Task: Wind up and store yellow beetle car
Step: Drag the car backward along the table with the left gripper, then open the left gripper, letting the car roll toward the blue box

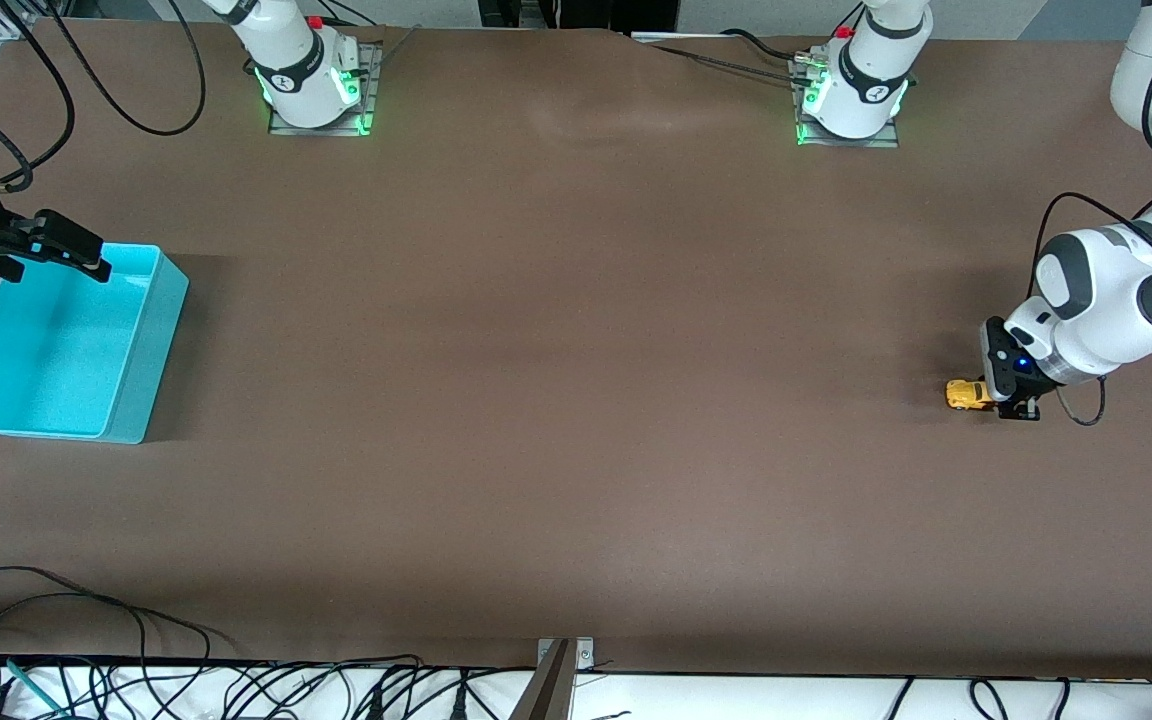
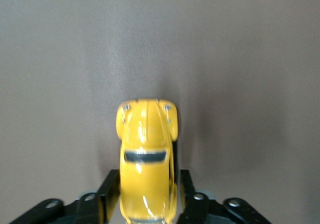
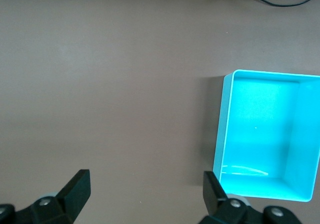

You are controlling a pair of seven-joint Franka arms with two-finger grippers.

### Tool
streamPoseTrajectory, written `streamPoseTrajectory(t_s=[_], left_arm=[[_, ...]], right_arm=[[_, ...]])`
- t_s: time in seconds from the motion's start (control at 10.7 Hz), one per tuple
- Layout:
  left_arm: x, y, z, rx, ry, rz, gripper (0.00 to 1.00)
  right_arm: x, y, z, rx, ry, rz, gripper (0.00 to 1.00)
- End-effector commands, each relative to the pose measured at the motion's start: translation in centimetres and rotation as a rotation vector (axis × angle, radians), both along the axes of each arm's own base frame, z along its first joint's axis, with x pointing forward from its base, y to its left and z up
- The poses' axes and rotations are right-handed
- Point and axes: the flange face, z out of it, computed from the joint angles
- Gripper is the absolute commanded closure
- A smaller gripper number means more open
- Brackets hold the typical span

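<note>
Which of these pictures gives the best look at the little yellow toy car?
The left wrist view: the yellow beetle car fills the middle, roof and windscreen clear, between the left gripper fingers. The front view shows it only as a tiny yellow speck on the table. The right wrist view shows only a turquoise bin.

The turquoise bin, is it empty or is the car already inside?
Empty: the turquoise bin shows only bare floor; the yellow beetle car sits on the table between the left gripper's fingers.

Left hand [image 1: 1014, 402] low beside yellow beetle car [image 1: 968, 394] on table [image 1: 556, 400]

Brown table [image 1: 576, 400]: turquoise bin [image 1: 141, 385], yellow beetle car [image 1: 968, 394] resting on it.
</note>
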Motion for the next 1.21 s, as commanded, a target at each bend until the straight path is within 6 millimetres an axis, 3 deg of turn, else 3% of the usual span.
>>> streamPoseTrajectory(t_s=[0.0, 0.19, 0.56, 1.12], left_arm=[[1.0, 1.6, 2.3, 0.016, 0.013, -0.017, 0.0], [1.7, 2.1, 5.0, 0.017, 0.054, -0.027, 0.0], [2.2, 2.1, 8.2, -0.006, 0.056, 0.014, 0.0], [2.8, 1.9, 10.1, -0.009, 0.069, 0.02, 0.0]], right_arm=[[-0.2, -0.5, 0.3, -0.016, -0.004, -0.006, 0.0], [-0.2, -0.6, 0.4, -0.016, -0.005, -0.007, 0.0], [-0.2, -1.2, 0.4, -0.018, -0.003, -0.017, 0.0], [-0.1, -1.0, 0.1, -0.008, 0.002, -0.013, 0.0]])
